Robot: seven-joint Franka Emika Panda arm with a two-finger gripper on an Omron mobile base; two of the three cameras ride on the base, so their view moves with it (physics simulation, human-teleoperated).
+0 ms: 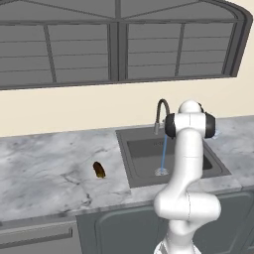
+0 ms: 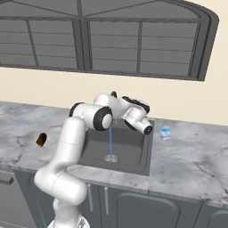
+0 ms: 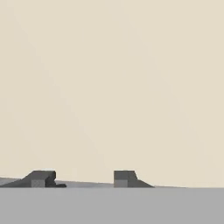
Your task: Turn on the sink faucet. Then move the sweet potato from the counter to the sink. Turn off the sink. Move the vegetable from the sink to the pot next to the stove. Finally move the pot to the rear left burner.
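Note:
The sweet potato (image 1: 99, 169) (image 2: 41, 139), small and dark brown, lies on the marble counter left of the sink (image 1: 130, 176) (image 2: 141, 165). From the curved dark faucet (image 1: 161, 110) a thin blue stream of water (image 1: 163, 154) (image 2: 110, 142) runs into the basin. My arm reaches over the sink, with the hand (image 2: 136, 106) up by the faucet, far from the sweet potato. In the hand view my gripper (image 3: 83, 179) faces the bare beige wall. Its two fingertips stand apart with nothing between them.
A small bluish glass (image 2: 165, 132) stands on the counter just right of the sink. Dark shuttered windows (image 1: 119, 44) span the wall above. Cabinet fronts (image 2: 133, 209) run below the counter edge. Marble counter (image 2: 196, 160) stretches to both sides.

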